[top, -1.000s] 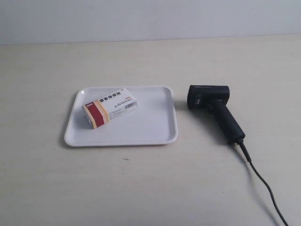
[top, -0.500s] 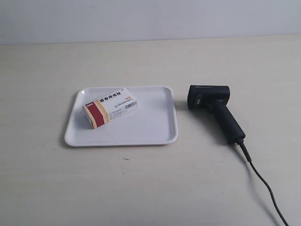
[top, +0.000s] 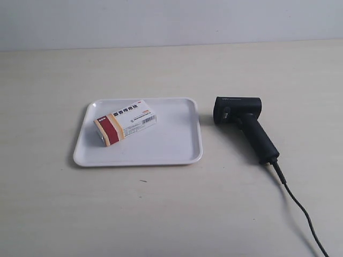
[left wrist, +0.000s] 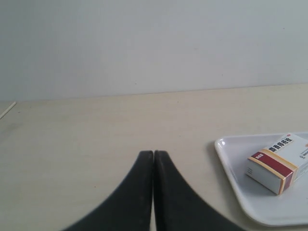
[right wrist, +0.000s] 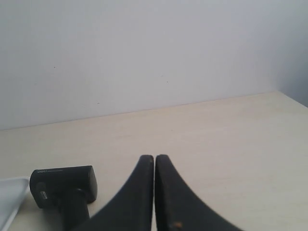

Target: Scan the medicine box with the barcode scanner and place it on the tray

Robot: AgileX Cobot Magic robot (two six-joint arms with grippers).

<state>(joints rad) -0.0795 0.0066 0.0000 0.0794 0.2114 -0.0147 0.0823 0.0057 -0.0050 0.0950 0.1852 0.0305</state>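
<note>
The medicine box [top: 125, 122], white with a dark red and tan end band, lies flat inside the white tray [top: 177, 144] at its upper left. The black barcode scanner [top: 244, 123] lies on the table just right of the tray, its cable [top: 300, 209] trailing to the lower right. Neither arm shows in the exterior view. My left gripper [left wrist: 153, 154] is shut and empty over bare table, apart from the tray [left wrist: 236, 183] and box [left wrist: 279, 162]. My right gripper [right wrist: 154, 158] is shut and empty, well above the table and short of the scanner.
The pale wooden table [top: 161, 214] runs back to a plain white wall [top: 171, 21]. The scanner cable crosses the table's lower right toward its edge.
</note>
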